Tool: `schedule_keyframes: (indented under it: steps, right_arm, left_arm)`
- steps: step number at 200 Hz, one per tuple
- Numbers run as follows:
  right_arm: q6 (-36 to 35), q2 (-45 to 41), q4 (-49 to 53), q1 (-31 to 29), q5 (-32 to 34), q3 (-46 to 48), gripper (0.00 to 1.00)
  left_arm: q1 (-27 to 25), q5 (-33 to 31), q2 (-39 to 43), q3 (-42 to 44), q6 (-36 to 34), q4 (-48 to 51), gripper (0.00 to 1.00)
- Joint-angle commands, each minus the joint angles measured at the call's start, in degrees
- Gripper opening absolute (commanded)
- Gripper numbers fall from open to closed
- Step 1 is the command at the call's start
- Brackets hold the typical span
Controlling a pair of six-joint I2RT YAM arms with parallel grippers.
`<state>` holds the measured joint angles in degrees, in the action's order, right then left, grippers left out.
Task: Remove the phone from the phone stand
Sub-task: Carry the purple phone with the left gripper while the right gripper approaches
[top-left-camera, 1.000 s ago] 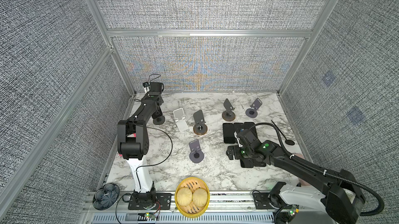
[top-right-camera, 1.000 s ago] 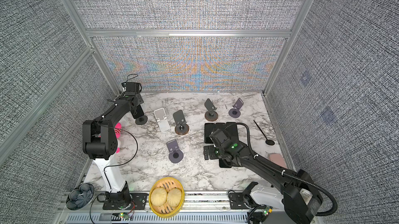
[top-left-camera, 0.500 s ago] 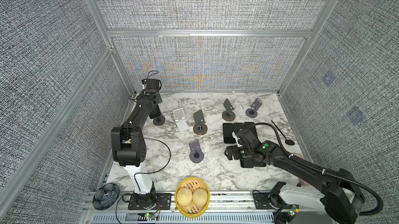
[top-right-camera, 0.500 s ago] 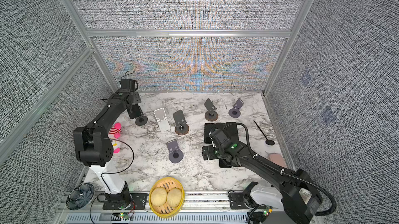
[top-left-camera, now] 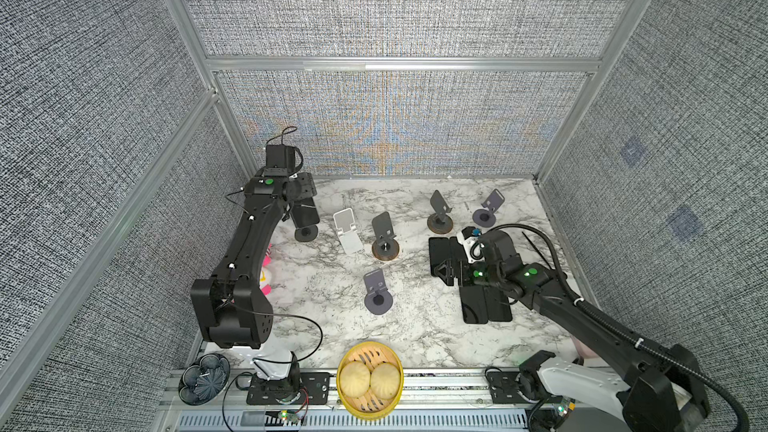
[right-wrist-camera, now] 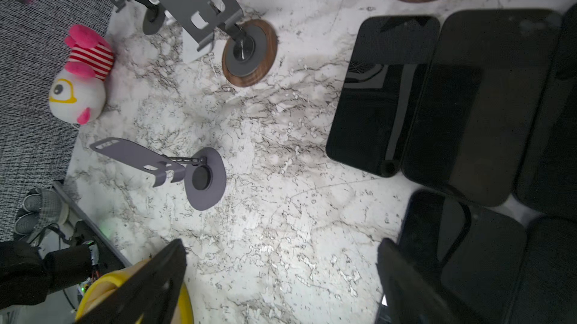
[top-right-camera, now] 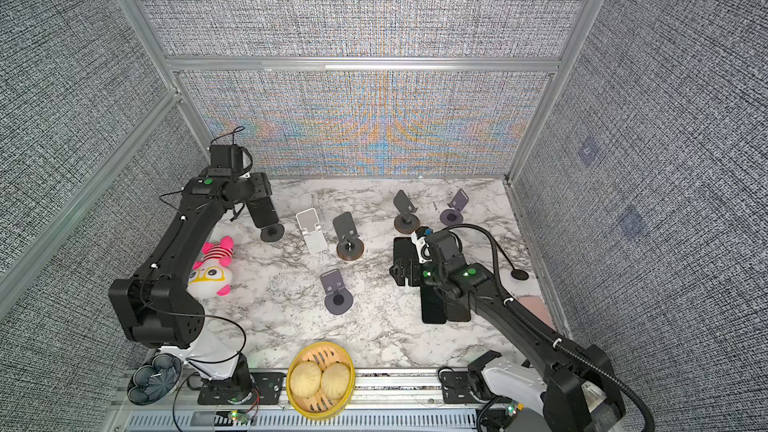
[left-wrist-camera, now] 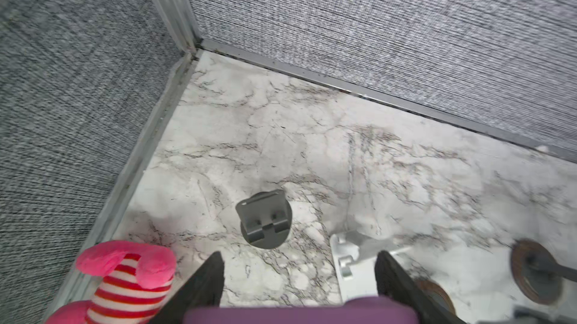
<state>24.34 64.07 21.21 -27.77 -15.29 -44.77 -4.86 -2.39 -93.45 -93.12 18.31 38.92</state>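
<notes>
Gripping the phone [left-wrist-camera: 299, 314] in the left tool [left-wrist-camera: 298, 257], fingers [left-wrist-camera: 206, 288] shut on the two sides of its purple case, over the back left corner of the bench [top-left-camera: 415, 326]. Shows in both top views as a dark slab [top-left-camera: 305, 213] [top-right-camera: 262, 210] tilted down from the tool. Hangs above the dark grey stand [left-wrist-camera: 263, 224], clear of its cradle, with the ledge bare and the round foot flat on the marble. Hemmed in close behind by the back wall [left-wrist-camera: 374, 41] and the left wall [left-wrist-camera: 62, 88].

Moving outward toward the middle:
- a white stand [top-left-camera: 347, 228] just beside the dark grey one, close by one fingertip in the left wrist view
- a black stand [top-left-camera: 384, 228] on a wood-ringed foot
- farther right, a second wood-footed stand [top-left-camera: 439, 217] and a lilac-grey stand [top-left-camera: 484, 215] near the back
- a grey stand [top-left-camera: 377, 301] alone nearer the front

Passing a plush toy [top-right-camera: 212, 269] in pink, white and red stripes, by the left arm near the left wall.

Holding the right tool [right-wrist-camera: 281, 244] spread wide with nothing between its fingers [right-wrist-camera: 153, 282], low over bare marble, well apart from the phone. Just beside it, flat phones [right-wrist-camera: 384, 94] laid in a tight row, with more nearer the front under the right arm. At the front edge, a yellow steamer basket [top-left-camera: 369, 411] with two buns [top-left-camera: 355, 380].
</notes>
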Motion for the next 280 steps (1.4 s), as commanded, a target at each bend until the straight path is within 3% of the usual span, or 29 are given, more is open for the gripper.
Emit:
schedule_keyframes:
  steps: [1,20,44,74,117,146,193,230,280]
  right_arm:
    - [-1.9,0.1,-1.2,0.6,-4.3,-1.9,0.96]
    - [-2.3,0.4,-0.7,0.6,-6.3,-3.3,0.95]
    - [-1.5,1.5,1.6,-0.6,-3.8,-6.0,0.89]
    - [-2.0,5.1,0.5,-5.4,-4.6,-10.4,0.83]
    - [0.1,13.4,-1.8,-13.2,-1.6,-22.0,0.72]
    - [2.1,19.2,-6.8,-16.4,-0.3,-27.2,0.64]
    - [0.6,26.5,-7.0,-22.1,7.3,-35.6,0.64]
    - [0.6,30.5,-6.9,-23.1,10.1,-39.6,0.64]
    - [0.7,32.8,-6.9,-23.9,10.3,-41.2,0.46]
  left_arm:
    - [-0.1,9.9,1.7,0.5,-0.4,2.1,0.19]
    - [-0.1,15.1,3.9,2.1,-1.0,2.6,0.12]
    - [-0.1,22.0,5.5,2.3,-1.8,4.7,0.06]
    - [-0.1,29.9,7.5,3.5,-3.1,6.3,0.01]
    - [-0.1,48.1,11.1,12.9,1.2,-5.5,0.00]
    - [-0.1,55.7,10.2,16.6,6.1,-12.8,0.00]
    - [-0.2,56.1,8.9,18.1,8.6,-15.2,0.00]
    - [-0.3,55.1,8.4,18.3,8.8,-15.2,0.00]
    - [-0.6,53.0,7.8,18.7,9.3,-15.2,0.00]
